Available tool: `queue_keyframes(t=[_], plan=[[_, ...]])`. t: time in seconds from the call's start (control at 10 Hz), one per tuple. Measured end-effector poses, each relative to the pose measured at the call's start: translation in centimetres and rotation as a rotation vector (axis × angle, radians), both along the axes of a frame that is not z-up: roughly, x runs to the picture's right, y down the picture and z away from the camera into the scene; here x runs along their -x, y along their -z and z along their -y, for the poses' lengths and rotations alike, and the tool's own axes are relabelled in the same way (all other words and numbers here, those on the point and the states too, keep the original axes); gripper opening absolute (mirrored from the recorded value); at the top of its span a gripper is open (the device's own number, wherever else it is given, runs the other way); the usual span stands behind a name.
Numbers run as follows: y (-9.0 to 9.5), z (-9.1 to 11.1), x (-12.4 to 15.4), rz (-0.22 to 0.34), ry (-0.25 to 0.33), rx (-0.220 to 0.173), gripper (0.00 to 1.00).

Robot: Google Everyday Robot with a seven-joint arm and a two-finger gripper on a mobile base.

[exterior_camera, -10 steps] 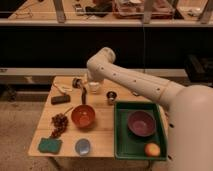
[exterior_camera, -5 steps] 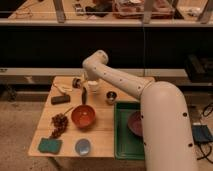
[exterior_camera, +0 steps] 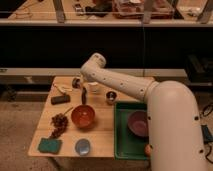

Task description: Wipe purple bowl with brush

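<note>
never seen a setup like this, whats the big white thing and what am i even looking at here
The big white thing is a robot arm. It bends at an elbow and ends in a pale two-fingered hand. There is only one view, from a single camera looking down at a wooden table. The hand hangs open, apparently holding nothing, above the table, well beyond an orange bowl. Also on the table are a black block, a green sponge, a grey-blue dish and a green tray that holds the purple bowl.
</note>
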State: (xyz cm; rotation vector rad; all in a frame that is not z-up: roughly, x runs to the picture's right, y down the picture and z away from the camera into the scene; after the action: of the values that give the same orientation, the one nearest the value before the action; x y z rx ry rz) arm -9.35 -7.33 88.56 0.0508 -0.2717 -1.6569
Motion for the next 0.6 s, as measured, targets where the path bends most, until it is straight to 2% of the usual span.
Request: queue_keyframes(t=[0.1, 0.3, 0.4, 0.5, 0.6], plan=[[0.8, 0.3, 0.1, 0.009, -0.004, 0.007, 0.65], [1.6, -0.1, 0.4, 0.038, -0.002, 0.076, 0.65], [1.6, -1.0, 1.0, 0.054, 0.004, 0.122, 0.65], [1.6, -1.7, 1.4, 0.060, 0.010, 0.144, 0.65], [1.8, -3.6, 2.4, 0.070, 0.025, 0.191, 0.65]])
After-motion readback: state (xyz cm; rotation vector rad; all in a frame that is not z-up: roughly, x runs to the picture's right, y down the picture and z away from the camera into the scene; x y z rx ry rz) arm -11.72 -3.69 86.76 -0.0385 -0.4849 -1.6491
